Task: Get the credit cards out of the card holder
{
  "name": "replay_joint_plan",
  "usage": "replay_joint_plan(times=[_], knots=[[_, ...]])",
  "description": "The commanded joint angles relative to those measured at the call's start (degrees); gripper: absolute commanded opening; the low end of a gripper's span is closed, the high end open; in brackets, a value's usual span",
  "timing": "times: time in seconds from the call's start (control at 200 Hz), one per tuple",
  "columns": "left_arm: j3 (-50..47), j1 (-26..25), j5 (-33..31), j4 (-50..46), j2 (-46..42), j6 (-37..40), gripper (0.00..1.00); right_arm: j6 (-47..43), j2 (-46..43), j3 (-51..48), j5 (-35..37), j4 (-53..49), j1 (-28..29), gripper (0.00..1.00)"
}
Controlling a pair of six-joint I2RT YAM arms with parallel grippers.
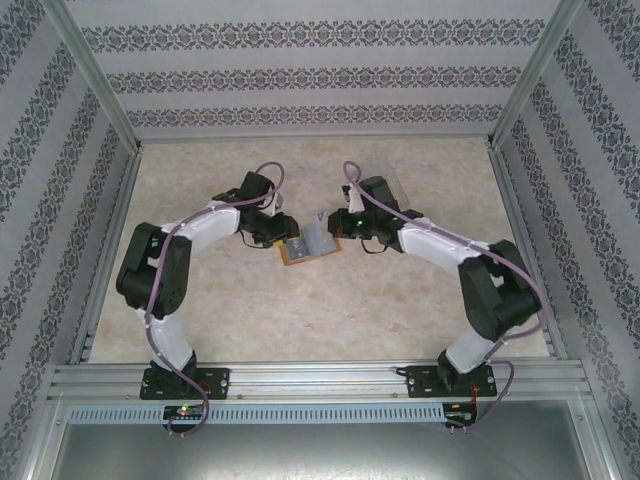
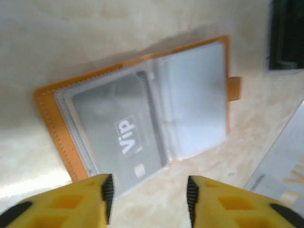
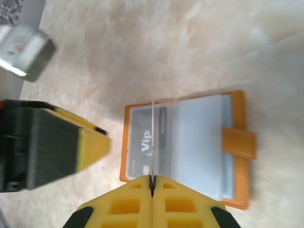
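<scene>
The card holder (image 2: 61,128) lies open and flat in the middle of the tabletop (image 2: 95,28), between the two arms. Its orange cover faces down and its clear pockets face up. A grey Vip card (image 2: 118,128) sits in the pocket far from the little tab. The pocket by the tab (image 2: 199,99) looks empty.

The right tool (image 3: 153,180) is pressed together just over the holder. It pinches a thin card (image 3: 153,142). I see that card from its edge, as a pale line above the fold. I cannot tell if its far end touches the holder.

The left tool (image 2: 149,190) is spread, with nothing between its fingers. It hangs just beside the holder's edge, near a corner of the Vip card.

A blurry grey card with gold letters (image 2: 280,166) shows off to the side, apart from the holder. It may be the pinched one, but I cannot tell.

I think one card is on its way out and the Vip card is yet to come. Next, the right tool should carry its card away and lay it on bare tabletop. Then the Vip card must slide out of its snug pocket. One tool will need to nip its edge while the other keeps the cover down, or the whole holder may get dragged along.
</scene>
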Motion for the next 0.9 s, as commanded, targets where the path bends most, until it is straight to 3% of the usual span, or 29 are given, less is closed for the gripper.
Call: replay_joint_plan(times=[0.0,0.185,0.385,0.565,0.894], knots=[[-0.5,2.1,-7.3,-5.1,-6.5,1.9,0.6,-8.4,-5.7,-0.1,6.1,-6.8,-2.0,0.0],[-4.1,3.2,-18.5,-7.9,-14.6,3.4,0.83,-12.7,-11.0,3.3,11.2,-12.5,-6.2,0.0],[-6.2,4.9,-23.3,-7.4,-18.9,6.5,0.99,-18.0,-2.7,13.5,11.7,-17.4,-8.1,0.0],[-5.9,6.5,-23.1,-8.8,-20.4,11.9,1.0,-19.5,9.2,23.7,8.3,-16.8,-9.5,0.0],[-6.4,7.5,-22.0,-9.2,-19.9,12.7,0.99,-25.6,27.6,41.1,12.5,-20.6,-10.3,0.0]])
